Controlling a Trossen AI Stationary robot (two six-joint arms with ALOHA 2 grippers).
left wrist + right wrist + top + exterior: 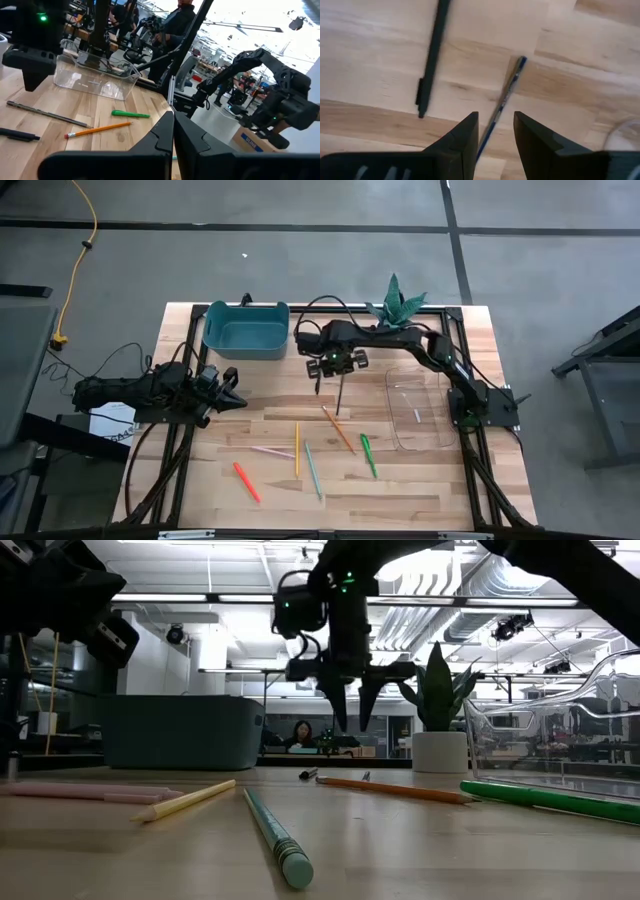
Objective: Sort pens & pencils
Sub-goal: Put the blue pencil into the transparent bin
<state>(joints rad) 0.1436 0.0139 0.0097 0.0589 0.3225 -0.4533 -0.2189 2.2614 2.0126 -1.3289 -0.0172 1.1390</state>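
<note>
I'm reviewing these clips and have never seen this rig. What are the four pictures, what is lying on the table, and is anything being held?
Two robot arms work at a wooden table. One picture looks straight down, one looks level across the tabletop, and two come from wrist cameras. The right gripper hangs open above a dark pencil, with a black pen beside it, holding nothing. The left gripper waits at the left edge, shut and empty. More pens and pencils lie loose on the wood. A teal bin and a clear tray stand at the back and right.

I count four pens (246, 482), four pencils (297, 448), one teal bin (245, 330) and one clear tray (420, 412).
</note>
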